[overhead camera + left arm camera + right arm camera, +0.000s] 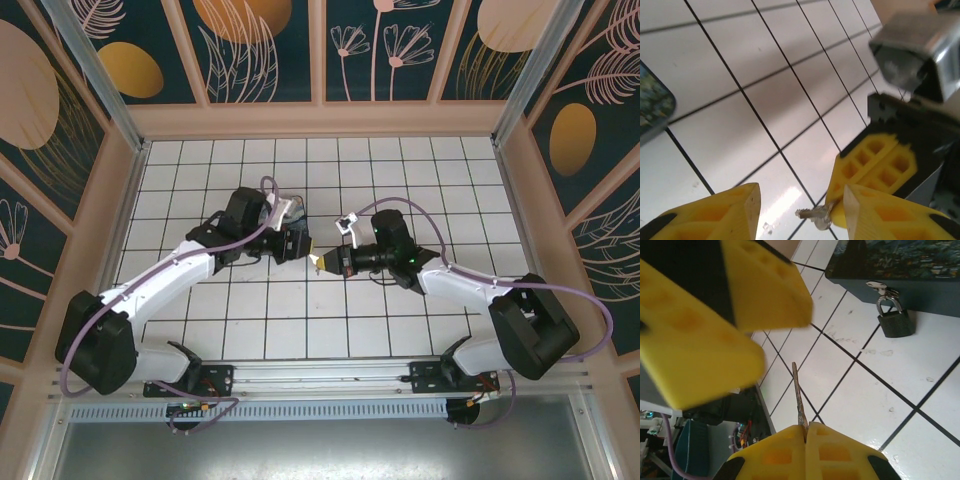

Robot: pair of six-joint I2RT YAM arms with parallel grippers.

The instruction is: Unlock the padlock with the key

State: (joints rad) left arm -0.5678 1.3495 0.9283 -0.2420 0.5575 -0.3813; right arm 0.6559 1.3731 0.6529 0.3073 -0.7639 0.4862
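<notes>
At the left edge of the left wrist view, a corner of the painted box (652, 105) sits on the tiled worktop (750, 55). Along the bottom, the left gripper (801, 194) has its fingers well apart and holds nothing. The key (816, 216) pokes in between them, carried from the lower right by the right gripper (805, 426), whose fingers are pressed together on its head.

In the right wrist view the key's long axis runs up the frame, leaning slightly left. The padlock (896, 322) hangs in the upper right from a hasp (880, 287) on the box's wall, so the blade likely needs swinging rightward. The keyhole cannot be made out. The box is closed and its inside is hidden.
</notes>
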